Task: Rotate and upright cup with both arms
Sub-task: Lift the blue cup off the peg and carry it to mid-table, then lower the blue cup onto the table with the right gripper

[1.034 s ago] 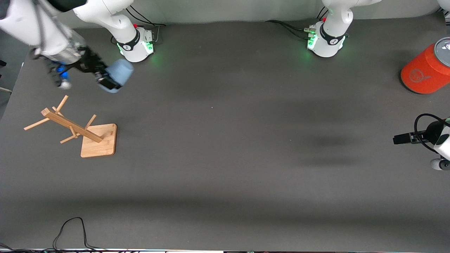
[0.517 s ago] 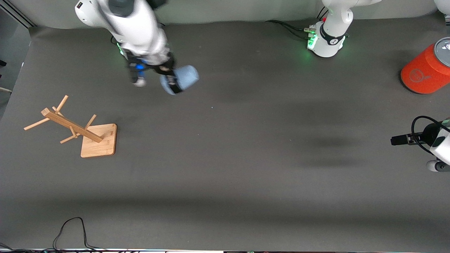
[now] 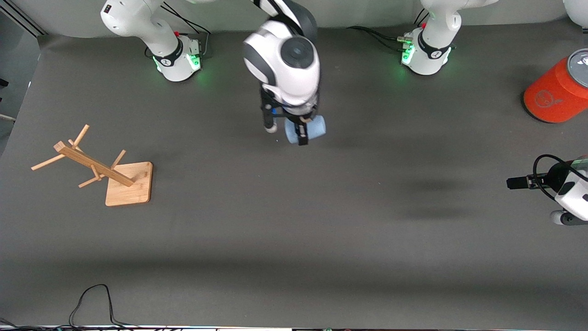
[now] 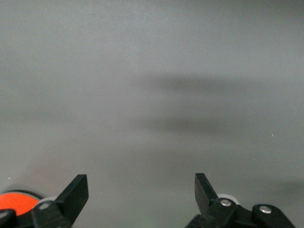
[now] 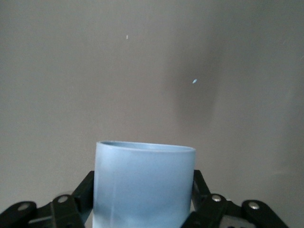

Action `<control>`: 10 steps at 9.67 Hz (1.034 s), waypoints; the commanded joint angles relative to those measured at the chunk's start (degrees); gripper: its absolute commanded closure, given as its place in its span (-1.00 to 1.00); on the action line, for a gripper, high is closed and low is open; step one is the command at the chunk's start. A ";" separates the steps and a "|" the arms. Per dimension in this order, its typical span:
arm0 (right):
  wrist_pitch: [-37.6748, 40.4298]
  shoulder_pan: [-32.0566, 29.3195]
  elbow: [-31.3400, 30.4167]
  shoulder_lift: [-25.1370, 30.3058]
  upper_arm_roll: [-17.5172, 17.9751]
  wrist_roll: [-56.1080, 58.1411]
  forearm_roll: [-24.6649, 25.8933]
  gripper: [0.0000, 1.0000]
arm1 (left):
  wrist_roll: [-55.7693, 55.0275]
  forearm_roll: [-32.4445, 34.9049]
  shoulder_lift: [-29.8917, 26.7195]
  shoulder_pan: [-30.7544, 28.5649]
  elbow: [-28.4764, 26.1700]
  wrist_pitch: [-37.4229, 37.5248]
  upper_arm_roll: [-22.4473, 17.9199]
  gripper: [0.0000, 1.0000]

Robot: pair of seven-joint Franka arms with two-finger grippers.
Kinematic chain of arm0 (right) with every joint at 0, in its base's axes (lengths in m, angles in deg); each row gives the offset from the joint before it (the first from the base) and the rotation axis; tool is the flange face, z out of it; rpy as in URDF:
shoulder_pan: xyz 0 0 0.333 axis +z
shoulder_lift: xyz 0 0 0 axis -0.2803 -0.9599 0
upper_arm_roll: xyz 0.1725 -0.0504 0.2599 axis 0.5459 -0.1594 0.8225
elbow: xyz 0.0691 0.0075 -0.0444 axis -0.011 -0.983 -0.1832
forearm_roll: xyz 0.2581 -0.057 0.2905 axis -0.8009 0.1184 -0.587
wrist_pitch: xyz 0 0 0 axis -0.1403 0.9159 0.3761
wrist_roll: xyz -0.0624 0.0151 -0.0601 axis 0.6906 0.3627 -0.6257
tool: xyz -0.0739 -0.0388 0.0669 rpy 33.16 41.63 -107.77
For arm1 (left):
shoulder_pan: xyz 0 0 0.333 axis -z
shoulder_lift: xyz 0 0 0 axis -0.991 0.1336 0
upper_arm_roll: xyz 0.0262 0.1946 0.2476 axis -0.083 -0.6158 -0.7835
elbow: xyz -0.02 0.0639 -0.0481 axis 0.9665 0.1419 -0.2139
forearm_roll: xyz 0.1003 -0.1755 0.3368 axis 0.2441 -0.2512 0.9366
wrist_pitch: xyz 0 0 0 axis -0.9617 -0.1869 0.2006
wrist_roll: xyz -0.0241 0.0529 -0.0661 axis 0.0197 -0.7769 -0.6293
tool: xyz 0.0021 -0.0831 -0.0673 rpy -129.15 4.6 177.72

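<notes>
My right gripper (image 3: 302,133) is shut on the pale blue cup (image 3: 306,128) and holds it on its side in the air over the middle of the table. In the right wrist view the cup (image 5: 144,185) fills the space between the black fingers (image 5: 82,191), which press on both its sides. My left gripper (image 3: 517,182) is open and empty, in the air over the left arm's end of the table, and waits there. In the left wrist view my left gripper (image 4: 141,190) has its fingers far apart over bare mat.
A wooden peg rack (image 3: 98,168) lies on the mat at the right arm's end. A big orange cylinder with a grey lid (image 3: 558,89) lies at the left arm's end, and its orange edge shows in the left wrist view (image 4: 16,202). A black cable (image 3: 94,303) lies by the table's near edge.
My right arm has swung from above the wooden rack toward the table's middle, carrying the cup. My left gripper has crept slightly toward the middle.
</notes>
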 commanded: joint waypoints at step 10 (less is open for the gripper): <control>-10.05 6.99 13.36 -24.11 -1.12 -15.38 0.28 0.09 | 0.06 -0.73 2.28 -0.18 1.05 -0.58 -0.15 -1.00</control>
